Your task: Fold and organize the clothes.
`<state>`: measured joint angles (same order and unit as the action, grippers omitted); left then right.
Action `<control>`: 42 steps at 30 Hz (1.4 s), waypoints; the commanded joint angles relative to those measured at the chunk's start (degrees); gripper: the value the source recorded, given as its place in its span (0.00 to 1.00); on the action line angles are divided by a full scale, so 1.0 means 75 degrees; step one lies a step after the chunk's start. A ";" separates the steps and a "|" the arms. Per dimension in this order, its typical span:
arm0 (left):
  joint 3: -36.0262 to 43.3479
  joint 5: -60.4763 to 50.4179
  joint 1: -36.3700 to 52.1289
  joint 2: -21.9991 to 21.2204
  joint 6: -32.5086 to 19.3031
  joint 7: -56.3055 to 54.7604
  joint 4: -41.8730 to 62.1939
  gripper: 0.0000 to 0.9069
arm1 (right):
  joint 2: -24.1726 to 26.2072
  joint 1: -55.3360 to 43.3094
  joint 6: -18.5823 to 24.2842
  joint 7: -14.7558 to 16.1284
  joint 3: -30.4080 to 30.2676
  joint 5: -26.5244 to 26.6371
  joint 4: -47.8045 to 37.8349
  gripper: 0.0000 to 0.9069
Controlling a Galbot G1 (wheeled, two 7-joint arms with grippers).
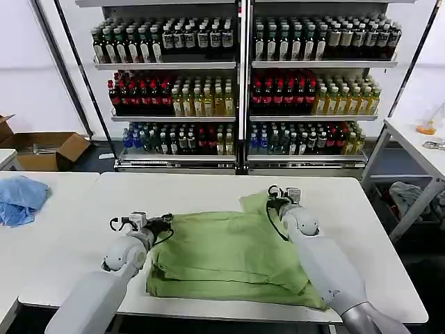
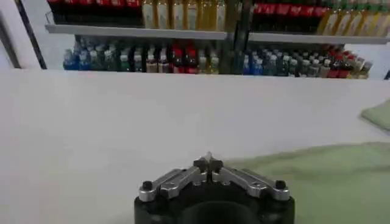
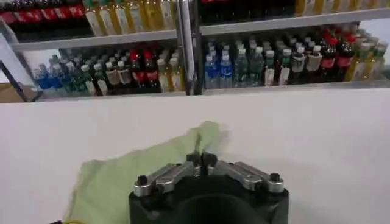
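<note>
Flanking shirt (image 1: 229, 254) edges: left hand (image 1: 167, 224), right hand (image 1: 273, 200), closed.

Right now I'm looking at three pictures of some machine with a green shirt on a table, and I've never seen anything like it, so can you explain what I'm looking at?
This is a robot with two arms, each ending in a gripper. The wide picture comes from a camera on its head, looking down at a white table. The other two come from cameras on its wrists, so each shows that arm's own gripper up close.

On the table lies a light green shirt, partly folded. The left gripper sits at the shirt's left edge with its fingers closed together, and I can't see cloth between them. The right gripper is at the shirt's far right corner, closed on a pinch of the fabric. A light blue cloth lies on a separate table to the left. Shelves of bottled drinks stand behind.
</note>
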<state>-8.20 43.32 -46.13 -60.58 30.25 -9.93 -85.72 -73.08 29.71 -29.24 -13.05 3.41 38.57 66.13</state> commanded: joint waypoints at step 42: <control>-0.1965 0.0457 -0.2999 0.0868 0.0370 0.0385 -0.3277 0.04 | 0.1593 0.6762 -0.0060 -0.0547 0.3422 0.0617 0.8001 0.00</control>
<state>-22.37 50.08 -66.12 -54.35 32.35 -7.64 -108.79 -61.19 69.04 -29.61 -16.93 23.40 42.89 119.02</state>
